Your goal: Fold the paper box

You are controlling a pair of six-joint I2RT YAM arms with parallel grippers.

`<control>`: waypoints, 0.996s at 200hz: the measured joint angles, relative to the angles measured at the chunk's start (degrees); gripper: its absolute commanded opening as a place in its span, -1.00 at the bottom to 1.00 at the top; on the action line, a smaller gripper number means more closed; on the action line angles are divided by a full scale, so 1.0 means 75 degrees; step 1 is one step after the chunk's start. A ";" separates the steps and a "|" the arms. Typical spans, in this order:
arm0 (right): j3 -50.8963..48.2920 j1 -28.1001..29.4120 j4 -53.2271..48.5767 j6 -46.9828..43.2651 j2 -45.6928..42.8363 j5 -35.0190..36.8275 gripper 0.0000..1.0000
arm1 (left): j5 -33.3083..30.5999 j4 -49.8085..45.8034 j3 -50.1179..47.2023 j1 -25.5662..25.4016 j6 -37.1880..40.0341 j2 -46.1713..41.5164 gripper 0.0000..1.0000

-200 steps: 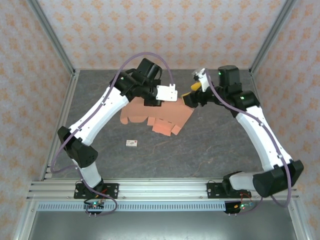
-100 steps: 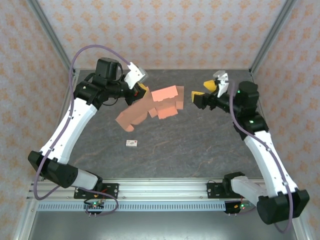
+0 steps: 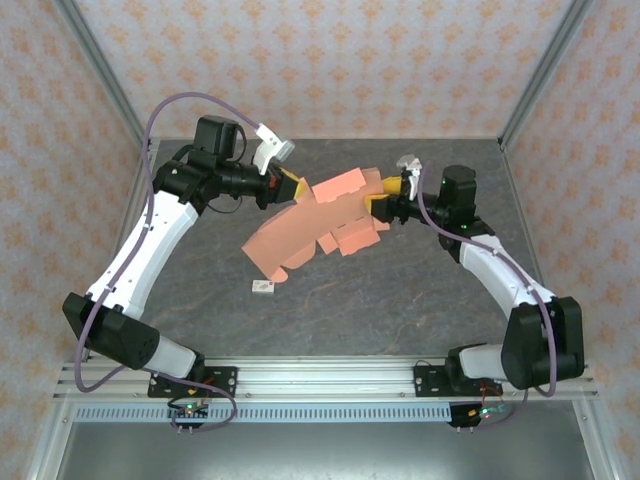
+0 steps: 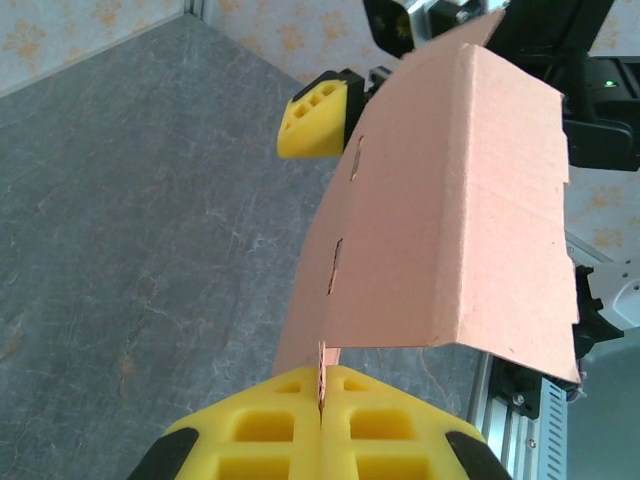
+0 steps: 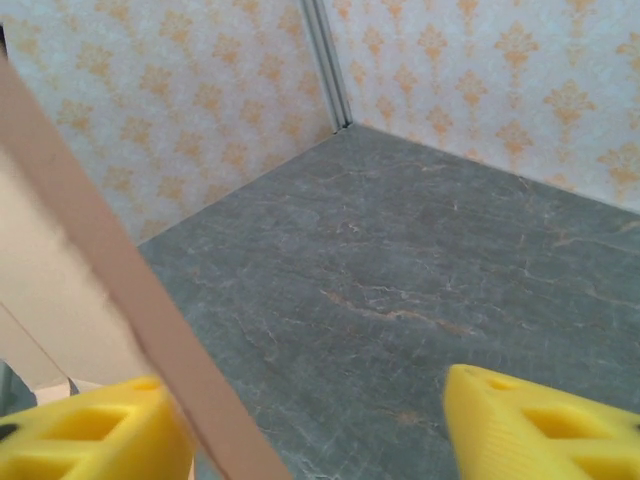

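The paper box [image 3: 310, 225] is a flat salmon-orange die-cut sheet held in the air over the middle of the table, sagging toward the front left. My left gripper [image 3: 293, 186] is shut on its upper left edge. In the left wrist view the yellow fingers [image 4: 260, 425] pinch the thin cardboard edge at the gripper [image 4: 322, 385], and the creased sheet [image 4: 450, 200] rises beyond. My right gripper [image 3: 383, 200] is at the sheet's right edge. In the right wrist view it [image 5: 310, 430] stands open, and the cardboard edge [image 5: 120, 290] passes between the fingers, close to the left finger [image 5: 90, 440].
A tiny white tag [image 3: 264, 288] lies on the grey stone-patterned table [image 3: 400, 290] below the sheet's low corner. Patterned walls and metal posts close in the back and sides. The aluminium rail [image 3: 330, 375] with both arm bases runs along the near edge.
The sheet was already in the air a second ago; my left gripper has risen a little. My right gripper has moved down a little and is at the sheet's right edge, and its jaws have narrowed.
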 measured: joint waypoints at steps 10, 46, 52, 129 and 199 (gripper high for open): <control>0.0000 0.0000 0.0117 -0.0020 0.0085 -0.0157 -0.10 | -0.0003 0.0003 -0.0003 0.0000 -0.0029 0.0000 -1.00; -0.0032 0.0000 0.0329 0.0061 0.0061 -0.0393 -0.34 | -0.0085 0.0087 -0.0003 0.0058 -0.0315 0.0023 -1.00; -0.0070 0.0000 0.0356 0.0079 0.0015 -0.0391 -0.46 | -0.0096 0.0119 -0.0003 0.0085 -0.0370 0.0041 -1.00; -0.0207 0.0003 0.0213 0.0038 -0.0338 -0.0093 -1.00 | -0.0481 0.0807 -0.0423 0.0204 -0.1154 0.0216 -1.00; 0.0326 0.0321 -0.2999 -0.0664 -0.0219 0.0819 -1.00 | -0.0965 0.2422 -0.2197 0.0204 -0.2582 0.0734 -0.74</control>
